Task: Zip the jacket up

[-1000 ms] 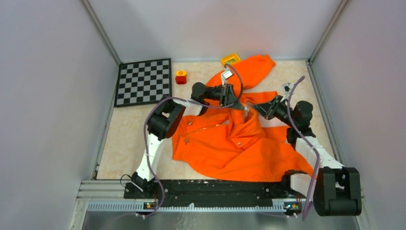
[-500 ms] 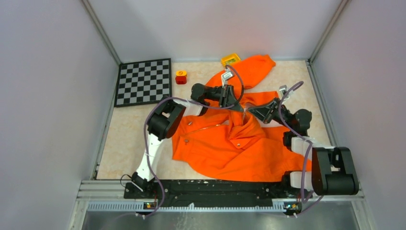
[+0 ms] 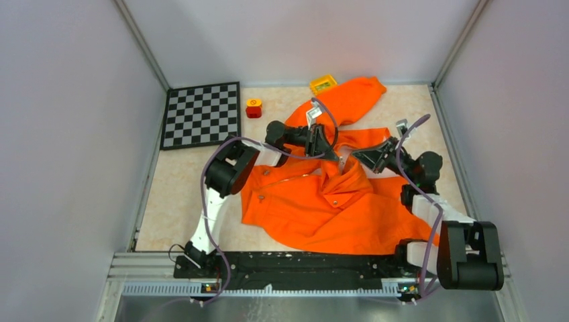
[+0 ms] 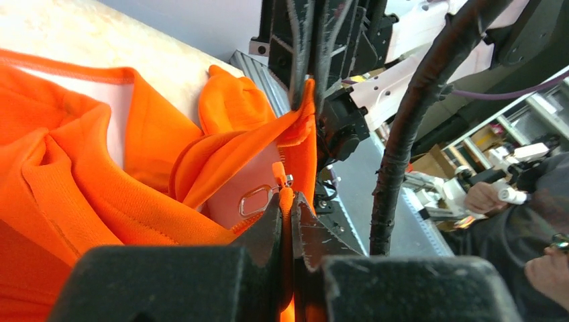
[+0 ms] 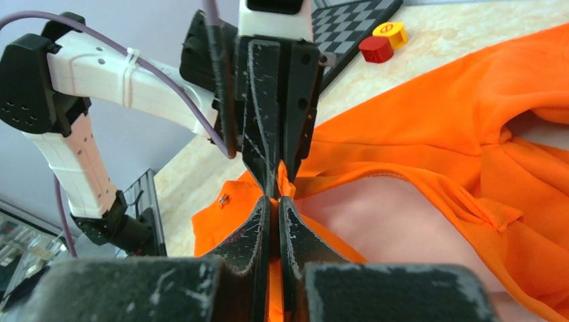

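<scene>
One crumpled, soft orange fabric jacket (image 3: 322, 208)

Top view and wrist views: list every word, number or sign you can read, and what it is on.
No text is readable.
yellow box: pale label, too small to read.
red button: mark on its yellow cap, too blurred.
jacket: no print shows.
</scene>
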{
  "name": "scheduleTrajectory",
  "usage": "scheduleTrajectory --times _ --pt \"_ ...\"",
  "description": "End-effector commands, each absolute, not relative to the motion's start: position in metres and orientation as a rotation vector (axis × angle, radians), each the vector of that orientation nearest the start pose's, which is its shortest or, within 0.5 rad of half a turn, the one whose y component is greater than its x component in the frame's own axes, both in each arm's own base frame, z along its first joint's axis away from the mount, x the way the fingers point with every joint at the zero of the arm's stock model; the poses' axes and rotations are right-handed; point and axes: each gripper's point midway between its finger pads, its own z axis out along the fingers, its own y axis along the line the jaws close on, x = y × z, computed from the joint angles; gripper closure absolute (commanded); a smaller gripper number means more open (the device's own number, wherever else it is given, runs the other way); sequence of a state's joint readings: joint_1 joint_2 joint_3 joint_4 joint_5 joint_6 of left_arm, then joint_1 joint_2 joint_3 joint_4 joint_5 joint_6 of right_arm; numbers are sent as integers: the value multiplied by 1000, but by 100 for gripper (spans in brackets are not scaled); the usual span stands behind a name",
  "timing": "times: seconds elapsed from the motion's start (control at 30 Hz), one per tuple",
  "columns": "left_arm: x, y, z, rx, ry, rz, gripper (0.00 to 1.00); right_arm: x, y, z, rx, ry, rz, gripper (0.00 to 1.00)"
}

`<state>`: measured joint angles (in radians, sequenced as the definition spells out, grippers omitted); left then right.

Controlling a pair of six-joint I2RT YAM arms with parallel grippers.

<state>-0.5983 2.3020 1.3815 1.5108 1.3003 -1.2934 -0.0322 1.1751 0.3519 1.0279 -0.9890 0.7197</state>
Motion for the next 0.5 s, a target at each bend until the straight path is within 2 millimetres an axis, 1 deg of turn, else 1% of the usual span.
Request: scheduleTrajectory --times 0.0,0.13,0.2,0.33,0.4,0.47 --pt "273 -405 239 1229 1107 -1859 100 290 152 230 -418 1513 1178 100" --pt "270 -404 244 1247 1060 -1832 100 292 155 226 -439 1523 1229 100" --pt "268 -404 244 1266 1051 -1829 100 291 157 231 -463 1485 1248 100" --pt "267 -405 242 1271 1048 -1831 100 284 159 235 -497 1431 1288 100" --pt "265 -405 243 1279 1042 -1834 100 281 160 233 -501 1423 1295 100" --pt "264 -405 243 1283 1038 -1835 100 283 160 231 -496 1430 1292 100"
